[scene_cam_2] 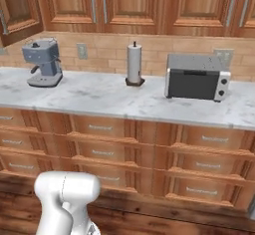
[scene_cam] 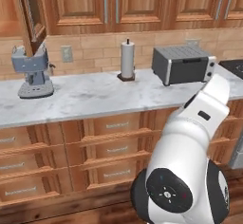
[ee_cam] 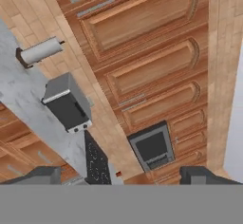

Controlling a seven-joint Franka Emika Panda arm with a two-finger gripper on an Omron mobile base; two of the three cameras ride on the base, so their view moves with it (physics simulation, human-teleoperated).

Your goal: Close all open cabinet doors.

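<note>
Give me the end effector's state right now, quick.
End effector: open, holding nothing, facing the closed cabinet doors.

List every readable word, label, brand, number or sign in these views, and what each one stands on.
None can be read.
Grey boxy toaster oven: right-hand control panel carries small knobs, any marks too blurred to read.
Blue-grey espresso machine: no legible lettering.
Grey-framed microwave in the hand view: no legible text.
Reddish-brown wooden cabinet doors: plain.
</note>
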